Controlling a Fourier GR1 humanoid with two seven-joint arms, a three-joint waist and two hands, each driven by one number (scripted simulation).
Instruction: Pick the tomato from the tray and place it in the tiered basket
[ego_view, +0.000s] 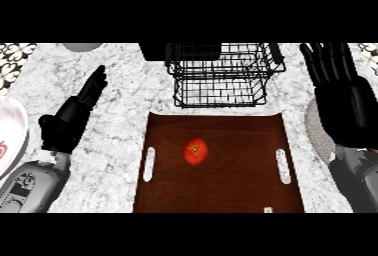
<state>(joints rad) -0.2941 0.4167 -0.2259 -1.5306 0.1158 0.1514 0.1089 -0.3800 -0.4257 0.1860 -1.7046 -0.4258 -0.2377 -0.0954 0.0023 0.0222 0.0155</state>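
Bright even light on the pale counter (133, 90), tray (221, 190) darker toward its edges

A glossy tomato (195, 151) is seen on a dark wooden tray (221, 190); at 12 o'clock, a black wire basket (221, 75); the counter (133, 100) looks like speckled stone.

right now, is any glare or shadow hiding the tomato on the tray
Head view: the tomato shows plainly red on the dark tray, with no glare on it. Head view: no shadow from the left robot hand or the right robot hand reaches it. Head view: the tiered basket has black wires that stand out against the pale counter.
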